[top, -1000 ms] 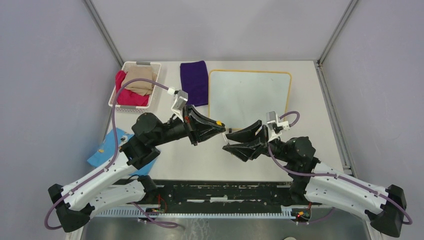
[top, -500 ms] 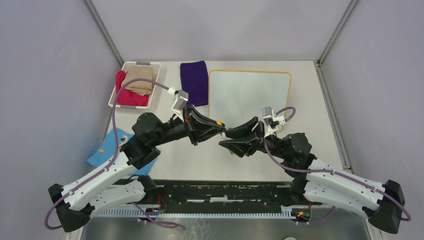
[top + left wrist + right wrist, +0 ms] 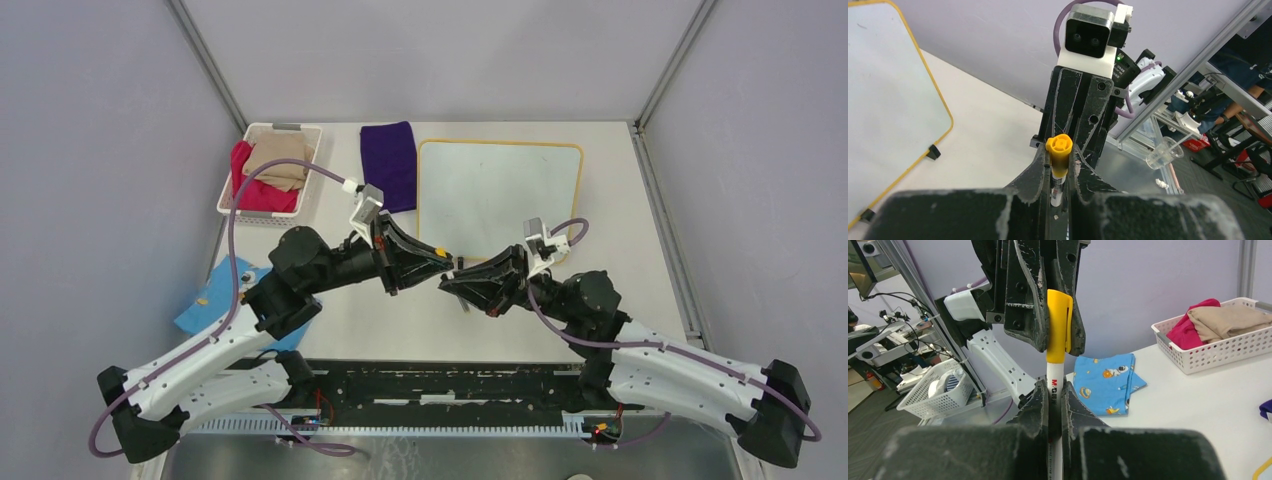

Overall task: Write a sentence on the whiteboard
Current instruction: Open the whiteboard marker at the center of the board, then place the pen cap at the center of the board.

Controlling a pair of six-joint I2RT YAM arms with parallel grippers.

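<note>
One marker (image 3: 1054, 375) pinched between left claw (image 3: 1059, 165) and right claw (image 3: 1054, 400), whiteboard (image 3: 500, 185) beyond.

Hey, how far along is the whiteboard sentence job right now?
Done: the marker is picked up. In hand: the left gripper clamps its yellow cap, the right gripper its white barrel; the cap is on. Left: pulling the cap off and all the writing, since the whiteboard looks blank.

The one readable mark, seen in the right wrist view, is the brand "M&G", printed in red letters on the marker (image 3: 1053, 371)'s white barrel, just below its yellow cap (image 3: 1058, 325)
</note>
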